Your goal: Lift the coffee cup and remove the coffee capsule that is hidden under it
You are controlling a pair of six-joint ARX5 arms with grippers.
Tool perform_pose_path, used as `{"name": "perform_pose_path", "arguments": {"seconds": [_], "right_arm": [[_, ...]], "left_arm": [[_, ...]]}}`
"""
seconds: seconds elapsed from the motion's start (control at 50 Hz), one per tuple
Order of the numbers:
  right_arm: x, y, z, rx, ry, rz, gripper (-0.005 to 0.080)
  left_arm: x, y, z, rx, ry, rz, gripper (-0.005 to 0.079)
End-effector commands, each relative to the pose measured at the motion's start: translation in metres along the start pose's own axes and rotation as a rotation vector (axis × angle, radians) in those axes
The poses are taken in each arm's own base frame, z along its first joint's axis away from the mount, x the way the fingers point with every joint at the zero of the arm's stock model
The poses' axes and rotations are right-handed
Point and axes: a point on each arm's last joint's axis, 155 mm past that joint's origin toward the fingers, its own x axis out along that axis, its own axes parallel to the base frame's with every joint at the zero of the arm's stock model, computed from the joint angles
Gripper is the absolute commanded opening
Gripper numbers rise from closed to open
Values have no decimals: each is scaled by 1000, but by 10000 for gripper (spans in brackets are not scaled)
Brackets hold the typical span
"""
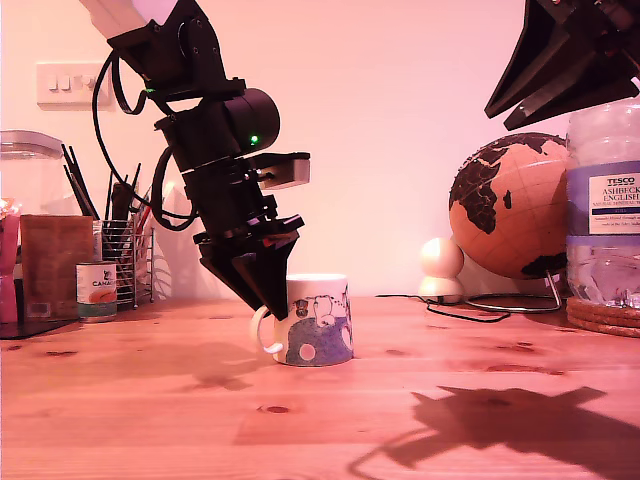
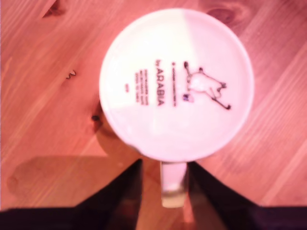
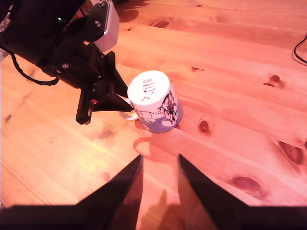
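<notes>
Warm pine desk [image 1: 150, 400], knotty and bare in front, carries the coffee cup [image 1: 316, 320] upside down near its middle, base up and rim flat on the wood. Your first claw [image 2: 163, 191] hangs right over the cup's handle [image 2: 172, 184]: the first wrist view shows its two dark jaws spread, one on each side of the loop, with a gap on both sides, so nothing is pinched yet. Closing there and lifting straight up looks like the coming move. Your second claw [image 3: 158, 187] sits well apart, high at the exterior view's right, jaws also spread and holding nothing, aimed toward the cup. The first arm is plainly the nearer one. You cannot see the coffee capsule anywhere; presumably it is under the cup.
</notes>
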Motion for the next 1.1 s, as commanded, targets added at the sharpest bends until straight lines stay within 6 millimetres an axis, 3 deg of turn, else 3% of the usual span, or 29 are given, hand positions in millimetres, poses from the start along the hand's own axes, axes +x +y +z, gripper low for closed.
{"name": "perform_pose_path", "arguments": {"seconds": [0.0, 0.12, 0.4, 0.62, 1.08], "right_arm": [[1, 1, 4, -14, -9, 4, 197], [1, 1, 4, -14, -9, 4, 197], [1, 1, 4, -14, -8, 3, 197], [6, -1, -1, -5, 10, 3, 198], [43, -12, -25, 29, 110, 14, 218]], "left_arm": [[11, -3, -6, 0, 24, -14, 133], [11, -7, -5, 25, 16, -38, -32], [9, -12, -2, 80, 8, -48, -20], [-5, -10, 15, 91, -37, -33, -20], [-47, -7, 50, 111, -105, -12, -20]]}}
